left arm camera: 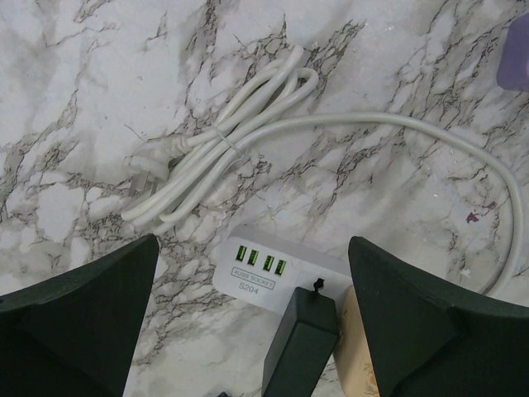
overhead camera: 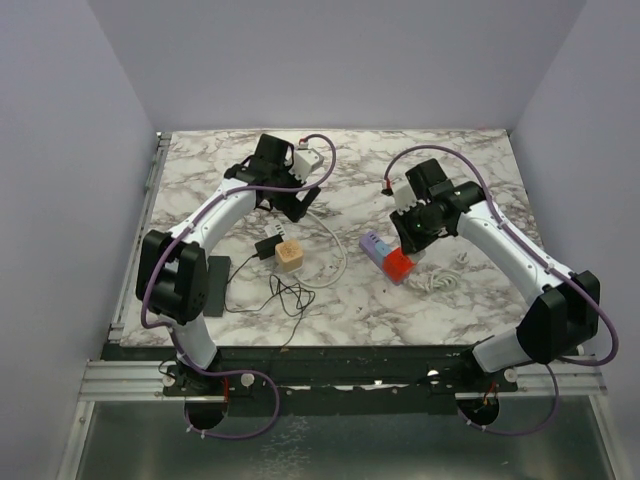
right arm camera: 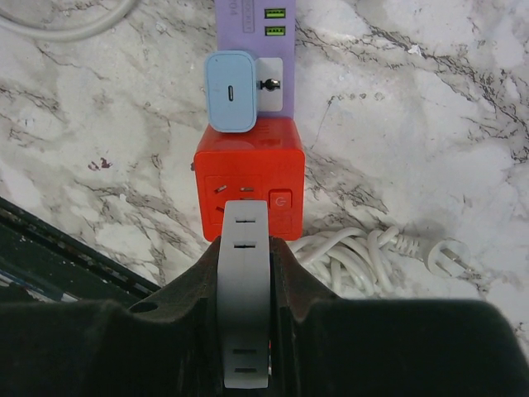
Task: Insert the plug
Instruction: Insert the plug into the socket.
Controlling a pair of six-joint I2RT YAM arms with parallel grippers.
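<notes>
My right gripper (right arm camera: 244, 252) is shut on a white plug (right arm camera: 244, 306) with slots along its face. It holds the plug just above a red cube socket (right arm camera: 248, 190), whose pin holes and power button face up. The red cube sits at the end of a purple power strip (right arm camera: 248, 16) that carries a pale blue charger (right arm camera: 231, 91). In the top view the right gripper (overhead camera: 410, 228) hovers over the red cube (overhead camera: 398, 264). My left gripper (left arm camera: 254, 248) is open and empty above a white USB socket strip (left arm camera: 269, 269) and a black adapter (left arm camera: 302, 347).
A coiled white cable (left arm camera: 223, 149) lies beyond the white strip. Another white cable bundle with a plug (right arm camera: 372, 256) lies right of the red cube. A beige wooden cube (overhead camera: 289, 256) and thin black wires (overhead camera: 285, 295) lie near the table's middle front.
</notes>
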